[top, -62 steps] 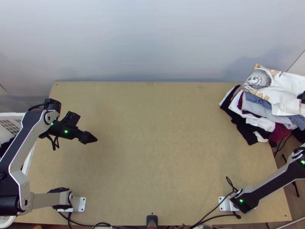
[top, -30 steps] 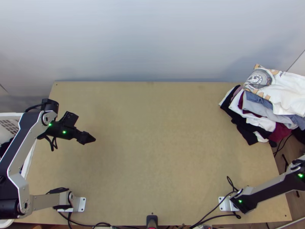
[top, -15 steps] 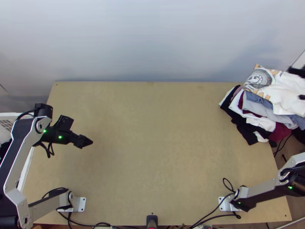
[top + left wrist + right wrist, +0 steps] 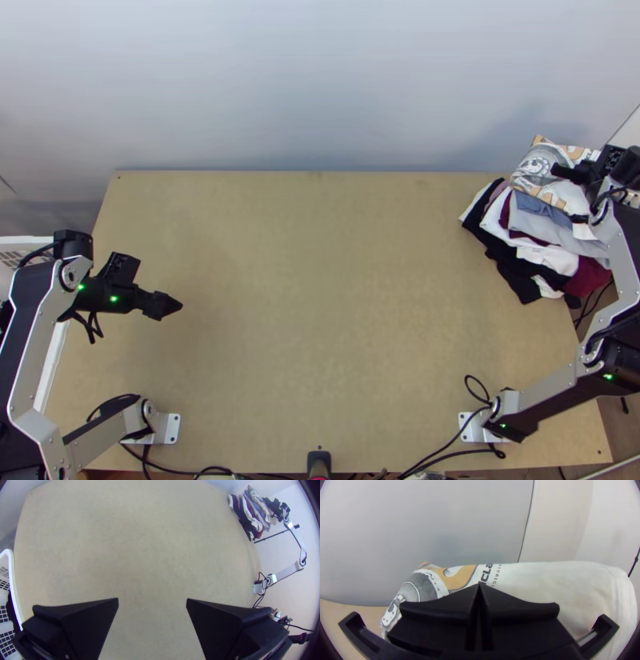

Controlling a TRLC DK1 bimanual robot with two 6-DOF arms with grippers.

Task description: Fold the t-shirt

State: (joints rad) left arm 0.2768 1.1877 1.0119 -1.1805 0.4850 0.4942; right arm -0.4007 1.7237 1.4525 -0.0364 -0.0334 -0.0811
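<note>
The white t-shirt (image 4: 572, 196) with a grey and orange print lies folded on top of the clothes pile at the table's far right. In the top view my right gripper (image 4: 565, 173) is over this shirt. In the right wrist view the same gripper (image 4: 479, 588) is shut, its black fingers meeting in front of the printed shirt (image 4: 526, 576). My left gripper (image 4: 168, 306) hangs above the table's left part, well away from the pile. The left wrist view has this gripper (image 4: 152, 601) open, with bare table between its fingers.
Beneath the white shirt are dark, white, grey-blue and maroon clothes (image 4: 528, 256). A white basket (image 4: 15, 590) with dark cloth stands at the table's left edge. A wall rises behind the table (image 4: 320, 304); cables run near the right arm's base.
The right arm has come in from the right edge, bringing its gripper over the pile. My left gripper has shifted a little to the left and slightly nearer the front.
</note>
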